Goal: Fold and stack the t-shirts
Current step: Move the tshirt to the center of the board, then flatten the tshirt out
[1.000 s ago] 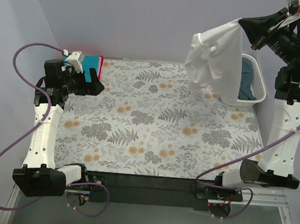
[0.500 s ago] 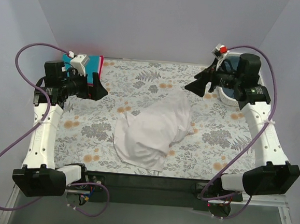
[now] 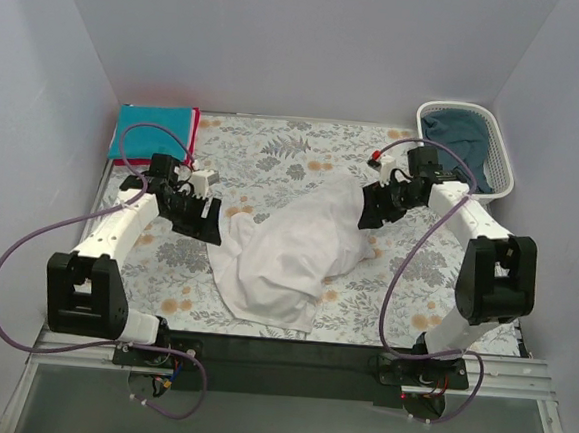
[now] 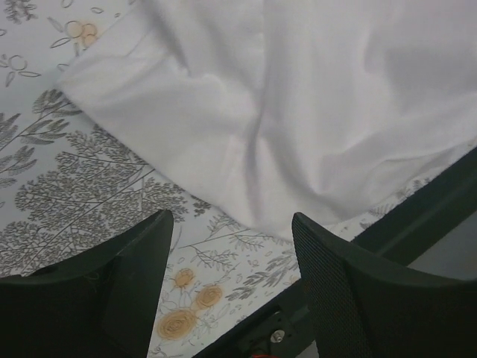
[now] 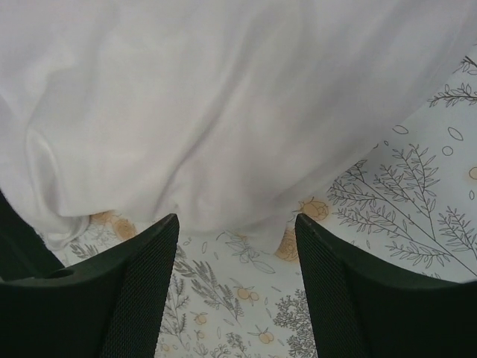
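The white t-shirt (image 3: pixel 292 252) lies crumpled on the middle of the floral tablecloth (image 3: pixel 274 155). Low at its left edge sits my left gripper (image 3: pixel 204 220), open, with nothing between its fingers. In the left wrist view the white t-shirt (image 4: pixel 298 112) fills the space just ahead of the left gripper (image 4: pixel 231 221). At the shirt's upper right edge my right gripper (image 3: pixel 376 205) is also open and empty. The right wrist view has the shirt's hem (image 5: pixel 223 134) just past the tips of the right gripper (image 5: pixel 235 221). A folded teal t-shirt (image 3: pixel 151 130) lies on a red one (image 3: pixel 194 129) at the back left.
A white slatted basket (image 3: pixel 503 158) stands at the back right corner with a dark blue-teal t-shirt (image 3: pixel 456 139) inside. The table's dark front edge (image 3: pixel 289 352) runs just below the white shirt. Purple cables loop beside both arms.
The right gripper held the white shirt high over the table, then let it go onto the table. Both arms have since come down to the shirt's two sides.
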{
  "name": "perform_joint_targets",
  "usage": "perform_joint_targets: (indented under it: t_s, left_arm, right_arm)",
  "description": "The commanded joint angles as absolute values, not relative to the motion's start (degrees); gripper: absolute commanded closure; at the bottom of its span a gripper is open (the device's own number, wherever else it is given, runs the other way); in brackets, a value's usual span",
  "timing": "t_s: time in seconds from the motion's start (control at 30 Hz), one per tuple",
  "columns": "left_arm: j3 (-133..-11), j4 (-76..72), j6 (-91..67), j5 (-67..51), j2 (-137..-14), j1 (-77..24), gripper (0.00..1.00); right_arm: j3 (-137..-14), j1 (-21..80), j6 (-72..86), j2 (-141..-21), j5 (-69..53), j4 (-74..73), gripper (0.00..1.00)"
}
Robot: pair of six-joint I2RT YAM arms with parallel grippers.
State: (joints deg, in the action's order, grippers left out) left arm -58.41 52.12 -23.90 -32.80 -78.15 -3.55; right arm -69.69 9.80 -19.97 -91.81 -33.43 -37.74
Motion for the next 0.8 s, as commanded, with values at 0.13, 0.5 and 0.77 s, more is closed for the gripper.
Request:
perform_joint_targets:
  t_s: [0.13, 0.5, 0.77]
  left_arm:
    - [-56.9, 44.7, -27.9, -15.7, -80.9, -3.3, 0.44]
    - [-59.0, 41.2, -31.5, -12.4, -90.8, -3.3, 0.35]
    - [-61.3, 38.9, -33.7, -17.4, -95.4, -3.3, 0.37]
  right_arm:
    - [-80.7, 10.4, -20.0, -102.6, -25.2, -33.0, 0.33]
    - [-97.6, 10.5, -15.0, -119.6, -25.3, -31.3, 0.33]
    - [-96.3, 10.4, -13.6, -122.7, -27.1, -31.3, 0.37]
